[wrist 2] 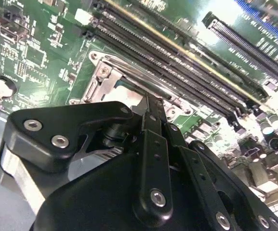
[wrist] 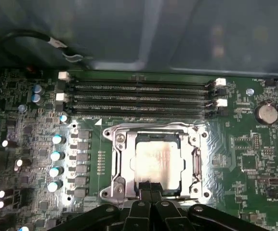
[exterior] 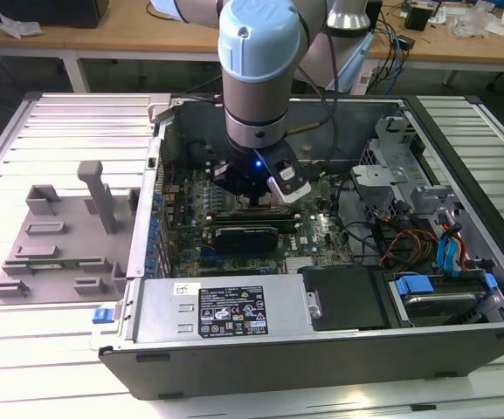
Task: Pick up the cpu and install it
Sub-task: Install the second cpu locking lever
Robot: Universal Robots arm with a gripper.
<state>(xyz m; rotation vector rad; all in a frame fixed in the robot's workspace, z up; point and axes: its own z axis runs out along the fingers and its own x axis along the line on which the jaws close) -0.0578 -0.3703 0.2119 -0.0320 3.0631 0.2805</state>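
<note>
i hold the end effector (wrist: 151, 195) low over the socket (wrist: 117, 166). the cpu (wrist: 158, 163) lies flat inside it, its 6 o'clock edge under narrow fingertips (wrist: 144, 187) shut on nothing.

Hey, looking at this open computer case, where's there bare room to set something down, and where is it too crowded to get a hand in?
Bare room: the slatted table in front of the grey fixture tray, at the exterior view's left. Crowded: inside the computer case, where the gripper sits at the socket frame holding the cpu, memory slots alongside.
</note>
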